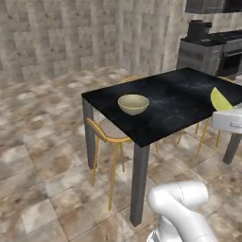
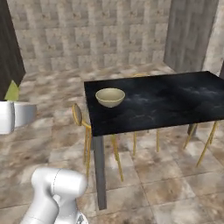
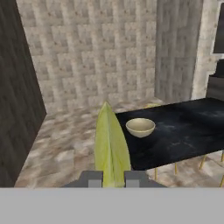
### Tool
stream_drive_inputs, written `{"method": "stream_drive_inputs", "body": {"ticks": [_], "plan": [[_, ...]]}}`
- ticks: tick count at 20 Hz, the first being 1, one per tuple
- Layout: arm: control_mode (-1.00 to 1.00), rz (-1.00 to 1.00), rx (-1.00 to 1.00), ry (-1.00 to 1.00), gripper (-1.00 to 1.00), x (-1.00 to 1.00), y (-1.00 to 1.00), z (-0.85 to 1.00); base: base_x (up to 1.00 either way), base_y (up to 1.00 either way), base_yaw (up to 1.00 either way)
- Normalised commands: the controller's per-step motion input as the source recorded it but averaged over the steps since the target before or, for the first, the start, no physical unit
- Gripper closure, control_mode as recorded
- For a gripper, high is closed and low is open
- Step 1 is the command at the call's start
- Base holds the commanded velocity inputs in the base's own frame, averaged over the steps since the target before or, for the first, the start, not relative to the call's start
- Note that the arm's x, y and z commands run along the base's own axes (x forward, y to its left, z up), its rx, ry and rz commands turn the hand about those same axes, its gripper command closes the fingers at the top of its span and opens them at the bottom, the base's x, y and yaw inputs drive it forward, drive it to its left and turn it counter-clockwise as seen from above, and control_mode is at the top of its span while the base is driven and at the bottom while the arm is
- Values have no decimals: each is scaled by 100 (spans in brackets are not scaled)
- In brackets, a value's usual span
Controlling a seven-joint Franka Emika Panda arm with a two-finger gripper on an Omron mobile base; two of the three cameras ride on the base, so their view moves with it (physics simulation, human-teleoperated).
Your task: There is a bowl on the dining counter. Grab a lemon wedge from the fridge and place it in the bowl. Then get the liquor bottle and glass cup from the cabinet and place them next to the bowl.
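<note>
My gripper (image 3: 112, 178) is shut on the lemon wedge (image 3: 111, 146), a thin yellow-green slice standing up between the two dark fingertips. From the base views the wedge (image 1: 220, 99) (image 2: 12, 92) pokes up above my white hand, which hangs in the air beside the dining counter, short of its edge. The pale beige bowl (image 1: 133, 104) (image 2: 110, 97) (image 3: 140, 127) sits with nothing in it near the corner of the black marbled dining counter (image 1: 184, 101) (image 2: 166, 103) (image 3: 188, 131), ahead of the wedge.
Yellow-legged stools (image 1: 109, 134) (image 2: 81, 117) are tucked under the counter's near sides. A grey range (image 1: 208, 52) stands at the back. A dark wall panel (image 3: 17, 109) rises close on one side. Tiled floor lies open around the counter's corner.
</note>
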Motion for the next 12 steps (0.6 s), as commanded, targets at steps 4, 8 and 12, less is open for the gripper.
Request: {"method": "stream_drive_inputs", "body": {"ticks": [4, 8, 12], "plan": [[100, 0, 0, 0, 100, 0, 0, 0, 3, 96, -49], [100, 0, 0, 0, 100, 0, 0, 0, 7, 94, -51], [100, 0, 0, 0, 100, 0, 0, 0, 10, 93, -52]]}}
